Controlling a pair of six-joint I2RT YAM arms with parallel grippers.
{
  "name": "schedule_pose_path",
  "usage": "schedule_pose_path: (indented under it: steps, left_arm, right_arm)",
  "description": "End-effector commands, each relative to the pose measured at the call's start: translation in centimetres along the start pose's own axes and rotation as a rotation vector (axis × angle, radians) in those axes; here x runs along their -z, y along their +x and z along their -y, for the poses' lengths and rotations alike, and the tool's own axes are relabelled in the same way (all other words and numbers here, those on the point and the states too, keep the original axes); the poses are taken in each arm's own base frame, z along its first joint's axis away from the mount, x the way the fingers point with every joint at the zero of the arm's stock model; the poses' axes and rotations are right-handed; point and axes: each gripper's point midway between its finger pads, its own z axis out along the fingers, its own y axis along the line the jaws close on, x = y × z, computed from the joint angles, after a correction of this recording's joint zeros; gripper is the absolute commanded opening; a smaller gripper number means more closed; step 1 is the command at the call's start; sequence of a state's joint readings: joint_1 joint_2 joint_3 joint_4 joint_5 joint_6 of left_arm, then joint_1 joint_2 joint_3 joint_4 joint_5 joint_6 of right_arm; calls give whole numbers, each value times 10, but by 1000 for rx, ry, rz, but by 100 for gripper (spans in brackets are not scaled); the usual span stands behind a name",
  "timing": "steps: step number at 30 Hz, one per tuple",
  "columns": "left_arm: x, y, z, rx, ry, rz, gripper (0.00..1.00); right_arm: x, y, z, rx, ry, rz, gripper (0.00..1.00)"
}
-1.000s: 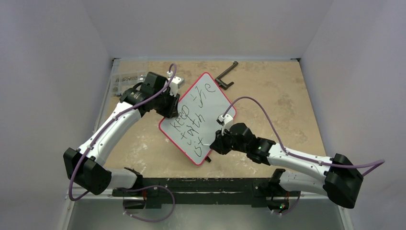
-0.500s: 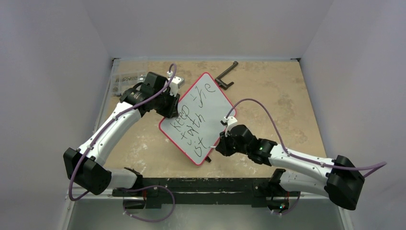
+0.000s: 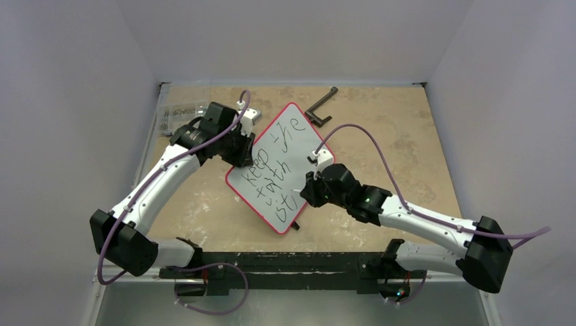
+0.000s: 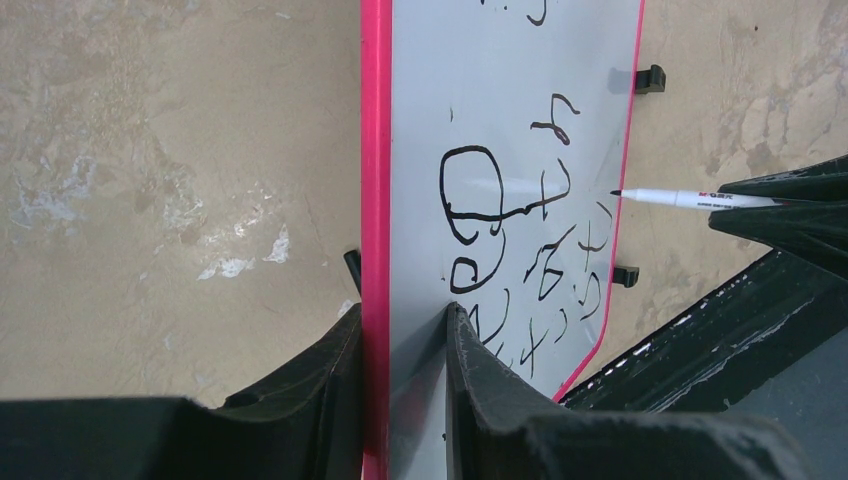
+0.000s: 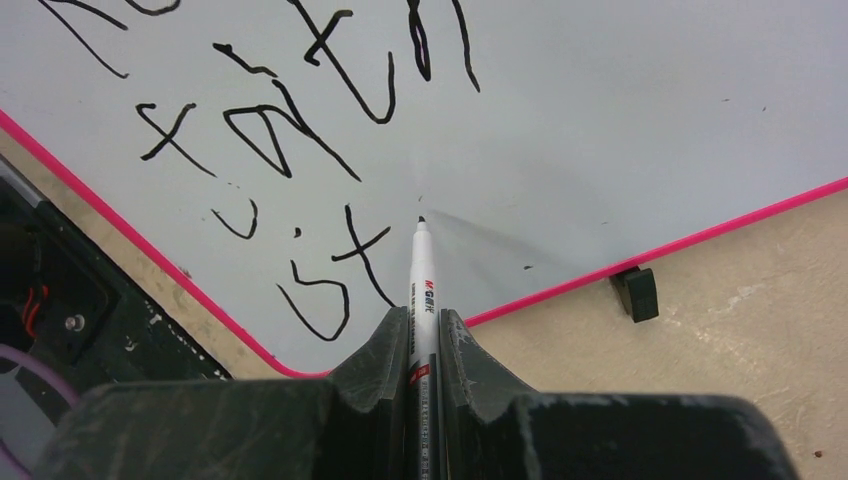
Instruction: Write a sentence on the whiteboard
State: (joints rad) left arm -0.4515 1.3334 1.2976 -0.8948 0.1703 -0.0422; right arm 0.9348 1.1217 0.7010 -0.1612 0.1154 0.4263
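The whiteboard (image 3: 303,144) lies diagonally mid-table, pale with a red rim. My left gripper (image 3: 242,157) is shut on its left edge, one jaw on each face (image 4: 403,311) of the whiteboard (image 4: 480,90). The sentence (image 3: 273,178) in black reads "keep the", "faith", then "st" (image 5: 337,268). My right gripper (image 3: 307,193) is shut on a white marker (image 5: 420,272), the jaws (image 5: 422,315) pinching its barrel. The black tip points at the whiteboard (image 5: 620,100) just right of the "t"; I cannot tell whether it touches. The marker (image 4: 685,199) also enters the left wrist view from the right.
A black L-shaped tool (image 3: 319,109) lies beyond the board's far corner. A clear packet of small parts (image 3: 180,111) sits at the far left. The board's black feet (image 5: 636,292) stick out on its near-right edge. A black rail (image 3: 285,261) runs along the table's near edge.
My right gripper has shifted farther onto the board, bringing the marker tip to the right of the "st". The left arm and the board have stayed still.
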Motion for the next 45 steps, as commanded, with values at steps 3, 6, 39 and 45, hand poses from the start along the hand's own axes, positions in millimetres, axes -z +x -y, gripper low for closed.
schedule_pose_path:
  steps: [3, 6, 39, 45]
  left_arm:
    - [4, 13, -47, -70, -225, -60, 0]
    - [4, 13, -47, -70, -225, -60, 0]
    - [5, 13, -46, -70, -225, -59, 0]
    - [5, 13, -47, -70, -225, -58, 0]
  right_arm:
    - [15, -29, 0, 15, 2, 111, 0]
    - [13, -29, 0, 18, 2, 112, 0]
    - [-11, 35, 15, -17, 6, -34, 0]
    - [-7, 53, 19, -49, 15, -85, 0]
